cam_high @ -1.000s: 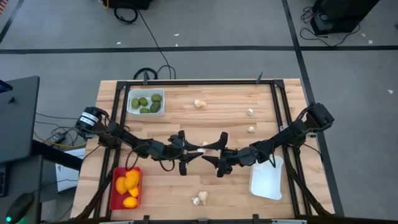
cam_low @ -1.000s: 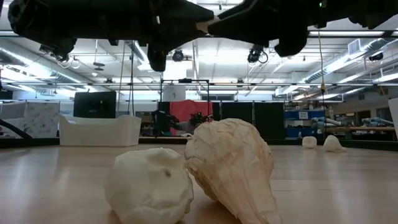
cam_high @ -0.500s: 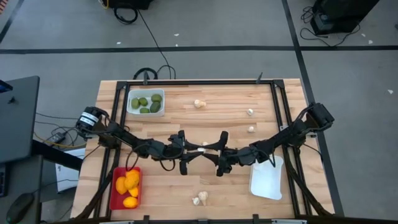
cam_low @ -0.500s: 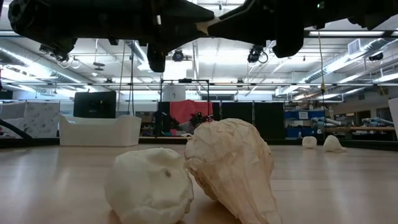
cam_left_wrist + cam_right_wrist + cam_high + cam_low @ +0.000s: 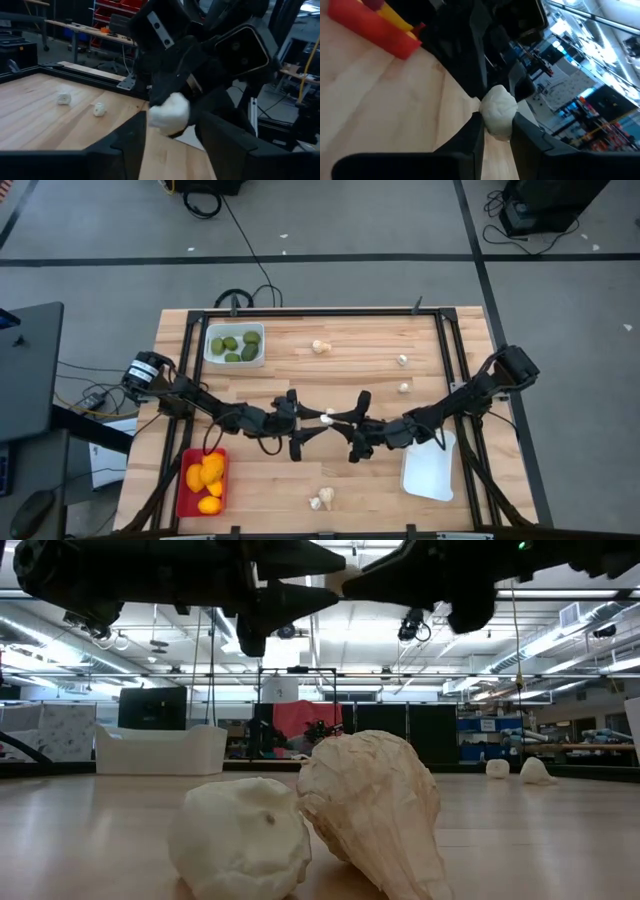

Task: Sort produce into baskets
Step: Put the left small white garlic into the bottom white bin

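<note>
The red tray [image 5: 203, 483] sits at the table's [image 5: 300, 375] near left corner and holds yellow-orange fruits [image 5: 205, 473]; they overlap, so an exact count is uncertain, roughly four. Behind it, the white tray [image 5: 235, 345] holds five dark green fruits [image 5: 239, 345]. At mid-table the left gripper [image 5: 308, 425] and the right gripper [image 5: 345, 428] meet tip to tip above the surface. Between them is one garlic piece [image 5: 327, 418]; the right wrist view shows the right gripper's fingers [image 5: 470, 131] closed on it [image 5: 498, 110], while the left gripper's fingers [image 5: 131, 135] stand spread on either side of it [image 5: 168, 113]. The arms hide the table directly beneath. Loose garlic pieces: one at the rear centre [image 5: 320, 347], two at the right rear [image 5: 403, 361] [image 5: 404, 388], and a touching pair [image 5: 321, 499] near the front edge. An empty second white tray [image 5: 429, 467] lies at the right, partly covered by the right arm.
</note>
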